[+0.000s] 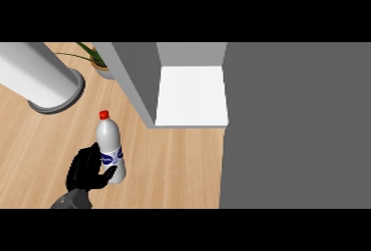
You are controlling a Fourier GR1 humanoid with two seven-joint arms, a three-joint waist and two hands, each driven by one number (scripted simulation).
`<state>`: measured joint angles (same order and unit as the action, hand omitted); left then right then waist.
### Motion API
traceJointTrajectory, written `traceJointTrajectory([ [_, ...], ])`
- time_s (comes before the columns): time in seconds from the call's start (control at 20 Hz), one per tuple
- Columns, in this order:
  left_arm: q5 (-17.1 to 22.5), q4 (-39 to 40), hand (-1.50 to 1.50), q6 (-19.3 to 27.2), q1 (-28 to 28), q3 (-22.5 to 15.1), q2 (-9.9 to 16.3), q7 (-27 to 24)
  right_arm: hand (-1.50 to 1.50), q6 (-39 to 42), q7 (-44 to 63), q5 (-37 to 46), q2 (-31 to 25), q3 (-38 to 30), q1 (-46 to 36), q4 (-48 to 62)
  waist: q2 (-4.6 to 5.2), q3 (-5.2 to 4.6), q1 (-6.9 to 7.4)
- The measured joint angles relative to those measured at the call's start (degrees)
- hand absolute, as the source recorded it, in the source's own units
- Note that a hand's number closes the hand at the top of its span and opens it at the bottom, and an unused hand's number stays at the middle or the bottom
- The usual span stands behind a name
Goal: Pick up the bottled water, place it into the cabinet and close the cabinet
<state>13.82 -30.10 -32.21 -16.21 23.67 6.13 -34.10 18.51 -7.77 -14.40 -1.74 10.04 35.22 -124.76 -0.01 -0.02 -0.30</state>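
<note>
Right of left hand (88,169), touching: water bottle (111,147), upright, red cap away from wrist. Fingers curled against bottle side. Cabinet (192,95) seen farther right, ahead.

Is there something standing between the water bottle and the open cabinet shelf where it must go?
Nothing visible. The bottled water is at the left hand; bare wood lies between it and the cabinet, whose white shelf is open.
</note>
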Motion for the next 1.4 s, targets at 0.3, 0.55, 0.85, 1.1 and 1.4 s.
traceJointTrajectory([
  [0.3,3.88,-7.67,1.50,-0.31,2.17,-1.87,-2.34,4.99,-1.50,0.04,0.01,-0.49,-0.30,0.14,0.13,-0.11,-0.13,0.05,0.24],
  [0.55,6.90,-19.09,1.50,1.70,6.31,-4.99,-4.23,11.94,-1.50,0.16,-0.93,0.33,-0.20,0.81,-0.55,1.43,-0.17,0.07,0.37],
  [0.85,10.86,-32.37,1.50,9.35,9.30,-13.15,-5.67,17.77,-1.50,-0.50,-0.98,1.29,0.34,2.63,-0.11,1.46,-0.19,0.06,0.30],
  [1.1,12.64,-42.14,1.50,19.12,10.24,-22.29,-5.99,20.19,-1.50,-0.47,-0.90,0.60,0.01,3.07,0.81,0.46,-0.18,0.06,0.16],
  [1.4,12.62,-47.75,1.50,32.12,5.25,-30.83,-6.09,23.20,-1.50,-0.39,-0.52,-0.36,-0.56,2.38,-0.92,1.54,-0.09,0.04,-0.04],
])
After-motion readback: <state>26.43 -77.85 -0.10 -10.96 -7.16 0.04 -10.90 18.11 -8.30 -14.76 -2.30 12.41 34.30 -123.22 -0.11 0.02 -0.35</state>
